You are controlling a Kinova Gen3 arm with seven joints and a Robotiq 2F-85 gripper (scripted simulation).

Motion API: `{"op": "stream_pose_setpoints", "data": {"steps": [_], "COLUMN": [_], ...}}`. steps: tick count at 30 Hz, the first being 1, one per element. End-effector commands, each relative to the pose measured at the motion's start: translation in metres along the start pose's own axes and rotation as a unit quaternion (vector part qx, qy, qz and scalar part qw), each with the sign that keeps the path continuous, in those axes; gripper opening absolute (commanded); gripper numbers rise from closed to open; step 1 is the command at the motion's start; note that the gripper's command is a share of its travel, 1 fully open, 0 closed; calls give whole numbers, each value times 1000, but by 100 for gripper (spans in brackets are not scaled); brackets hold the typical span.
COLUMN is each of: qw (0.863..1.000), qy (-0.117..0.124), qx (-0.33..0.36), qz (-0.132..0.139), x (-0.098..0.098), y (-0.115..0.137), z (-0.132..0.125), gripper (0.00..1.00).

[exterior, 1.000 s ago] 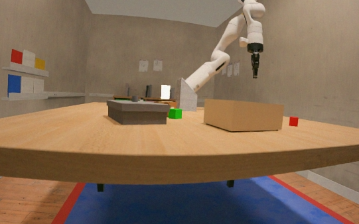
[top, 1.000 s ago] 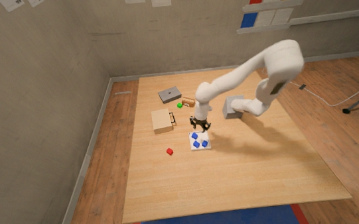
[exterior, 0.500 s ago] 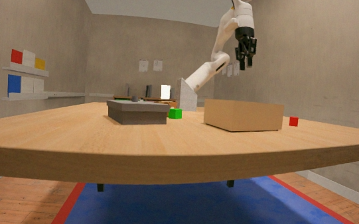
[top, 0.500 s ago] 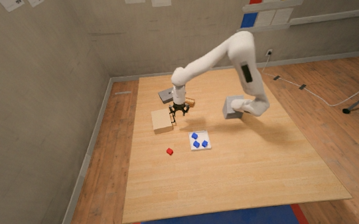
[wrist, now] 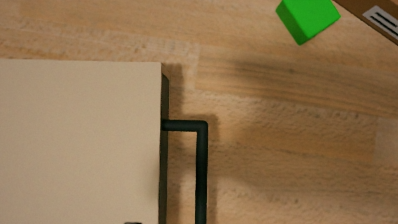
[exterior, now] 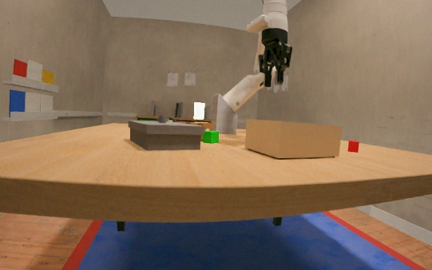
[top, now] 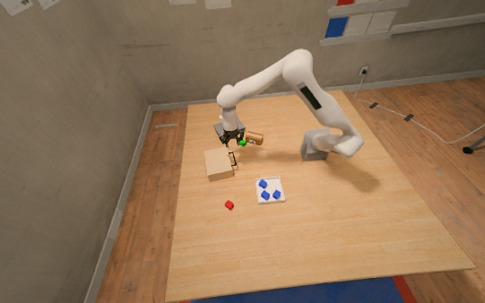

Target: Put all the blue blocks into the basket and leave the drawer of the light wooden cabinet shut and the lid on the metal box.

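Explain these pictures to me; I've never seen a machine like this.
The machine is a single white robot arm ending in a black two-fingered gripper. It holds nothing; its fingers stand partly open in the air.

The top picture looks down from high up. The exterior one looks across the table from its edge. The wrist one is the arm's own downward view.

On the table are a white basket with three blue blocks, a light wooden cabinet with a black handle, a lidded grey metal box, a brown box, a green block and a red block.
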State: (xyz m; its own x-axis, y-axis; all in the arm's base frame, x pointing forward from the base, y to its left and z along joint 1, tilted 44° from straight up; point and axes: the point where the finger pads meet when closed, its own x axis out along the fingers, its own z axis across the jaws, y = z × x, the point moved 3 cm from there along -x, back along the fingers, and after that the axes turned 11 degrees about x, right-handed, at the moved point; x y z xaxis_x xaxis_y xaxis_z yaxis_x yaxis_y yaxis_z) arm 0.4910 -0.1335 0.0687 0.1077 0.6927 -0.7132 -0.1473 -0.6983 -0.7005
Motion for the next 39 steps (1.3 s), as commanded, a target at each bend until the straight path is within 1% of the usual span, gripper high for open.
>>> {"op": "stream_pose_setpoints", "data": {"steps": [1,2,3,39], "qw": [1000,1000,1000,1000], "qy": [1,1,1,1], "qx": [0,0,0,0], "qz": [0,0,0,0], "x": [-1,-1,-1,-1], "y": [0,0,0,0], "z": [0,0,0,0], "gripper": [61,61,30,30]}}
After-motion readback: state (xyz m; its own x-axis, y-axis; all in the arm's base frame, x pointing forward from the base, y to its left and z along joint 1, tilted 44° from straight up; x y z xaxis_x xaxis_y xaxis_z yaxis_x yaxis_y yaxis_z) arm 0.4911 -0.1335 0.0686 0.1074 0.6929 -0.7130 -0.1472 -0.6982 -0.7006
